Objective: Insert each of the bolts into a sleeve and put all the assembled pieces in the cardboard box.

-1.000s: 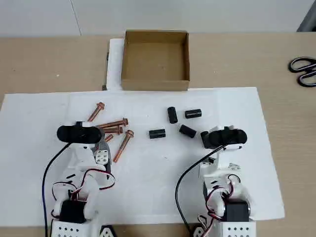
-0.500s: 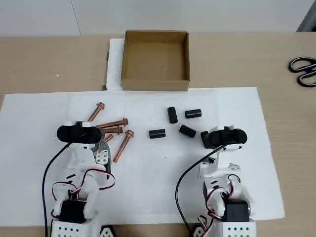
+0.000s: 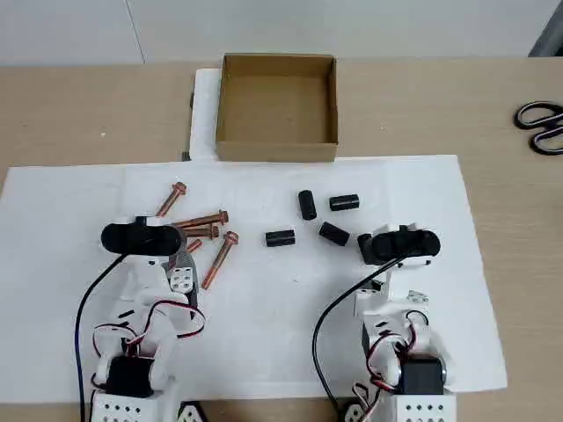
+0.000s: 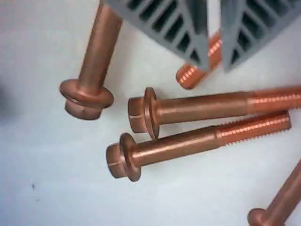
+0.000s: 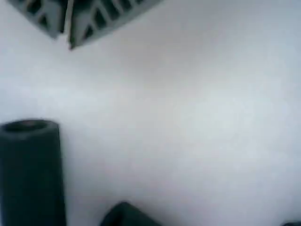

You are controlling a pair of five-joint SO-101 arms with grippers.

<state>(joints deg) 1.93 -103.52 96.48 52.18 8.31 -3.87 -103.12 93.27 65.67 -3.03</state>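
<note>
Several copper bolts (image 3: 201, 220) lie in a loose cluster on the white sheet, left of centre. Close up, two long bolts (image 4: 197, 107) lie side by side, and a third bolt (image 4: 96, 56) lies beside them. My left gripper (image 4: 215, 66) hangs just above them, shut and holding nothing, with a short bolt's threaded end (image 4: 193, 74) right behind its tips. Several black sleeves (image 3: 306, 204) lie scattered right of centre. My right gripper (image 5: 67, 41) is shut over bare paper near one sleeve (image 5: 30, 169). The cardboard box (image 3: 277, 145) stands empty at the back.
White paper sheet (image 3: 264, 316) covers the near half of the table. Black scissors (image 3: 541, 123) lie at the far right edge. The left arm (image 3: 141, 239) and right arm (image 3: 398, 246) stand folded near the front edge.
</note>
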